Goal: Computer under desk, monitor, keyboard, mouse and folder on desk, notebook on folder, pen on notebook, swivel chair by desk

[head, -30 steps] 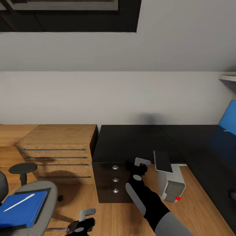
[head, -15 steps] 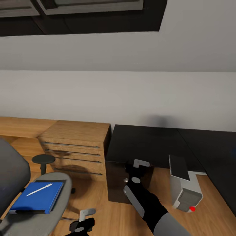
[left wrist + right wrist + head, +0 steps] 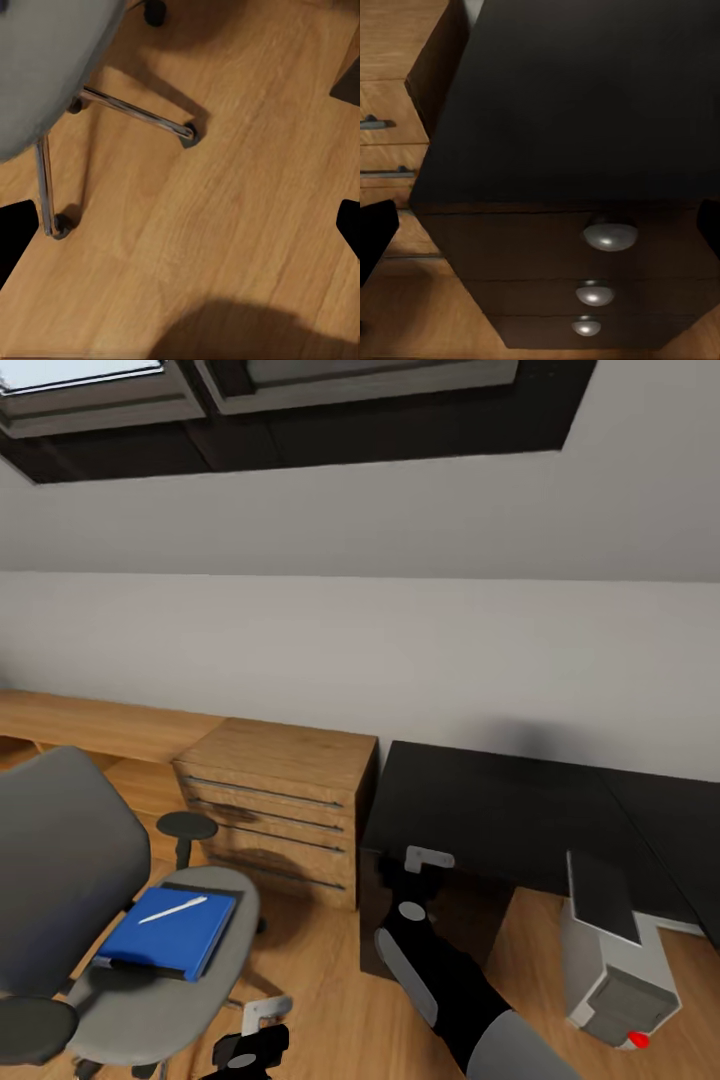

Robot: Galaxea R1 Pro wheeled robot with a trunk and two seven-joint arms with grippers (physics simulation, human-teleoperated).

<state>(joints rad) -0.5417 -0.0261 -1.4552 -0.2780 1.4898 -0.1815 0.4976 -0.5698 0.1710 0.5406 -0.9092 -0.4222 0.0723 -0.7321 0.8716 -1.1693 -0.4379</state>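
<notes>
We're mid-approach, nothing held yet. In the head view the swivel chair [image 3: 90, 920] sits at our left with the blue folder [image 3: 165, 938] lying flat on its seat. A dark edge shows under the folder's near side, likely the notebook, can't confirm. A white pen [image 3: 172, 909] lies on top of the folder.

The black desk [image 3: 500, 815] is ahead and to our right, its top bare in what we can see. The computer [image 3: 612, 960] stands on the floor beside the desk's drawer block, red light at its lower corner, not clearly tucked under. A light-wood drawer unit [image 3: 285, 810] stands between chair and desk.

Left hand [image 3: 252, 1040] hangs low near the chair base. In its wrist view the fingers sit at the far edges with only wooden floor [image 3: 225, 210] and chrome chair legs between them, so it's spread and empty. Right hand [image 3: 425, 860] is raised in front of the desk's drawers. Its wrist view looks at the silver knobs [image 3: 610, 234], fingertips wide apart, also empty.

Step in hand, by our read: the folder transfer from chair to desk. Next move calls for closing on the chair and reaching the left hand over the seat. The pen probably needs lifting off first, or it could roll away when the folder tilts.
</notes>
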